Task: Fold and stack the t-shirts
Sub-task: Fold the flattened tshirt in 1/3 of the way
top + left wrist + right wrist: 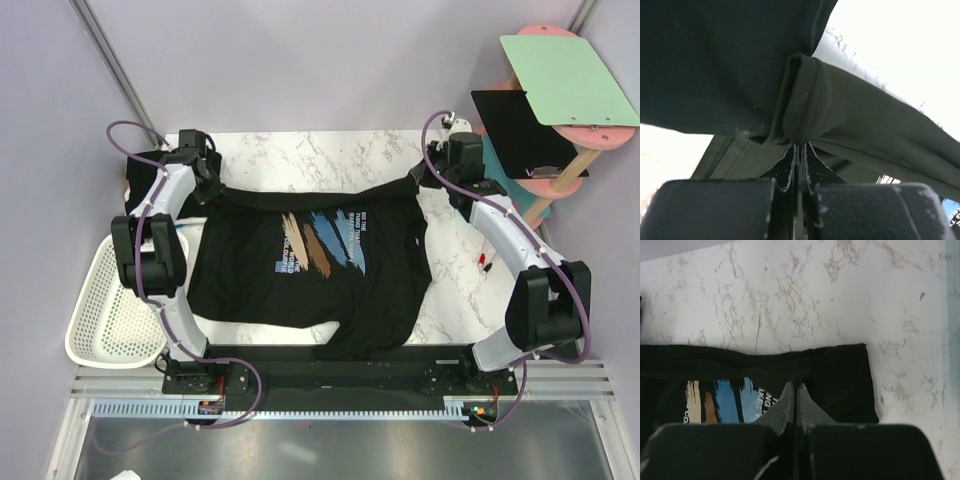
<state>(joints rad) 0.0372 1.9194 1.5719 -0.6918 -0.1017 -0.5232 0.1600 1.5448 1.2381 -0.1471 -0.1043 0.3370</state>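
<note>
A black t-shirt (300, 290) with a blue, brown and white chest print (320, 240) lies spread on the marble table (320, 155). My left gripper (212, 190) is shut on a folded hem at its far left corner; the left wrist view shows the jaws (799, 147) pinching the black fabric (805, 100). My right gripper (418, 182) is shut on its far right corner; the right wrist view shows the jaws (796, 385) clamping the cloth (840, 375) beside the print (730, 400). More black cloth (138, 172) lies behind the left arm.
A white mesh basket (110, 310) sits at the table's left edge. A rigid black panel (515, 130) and a green mat (570, 80) rest on pink shelves at the far right. A small red item (485, 262) lies near the right arm.
</note>
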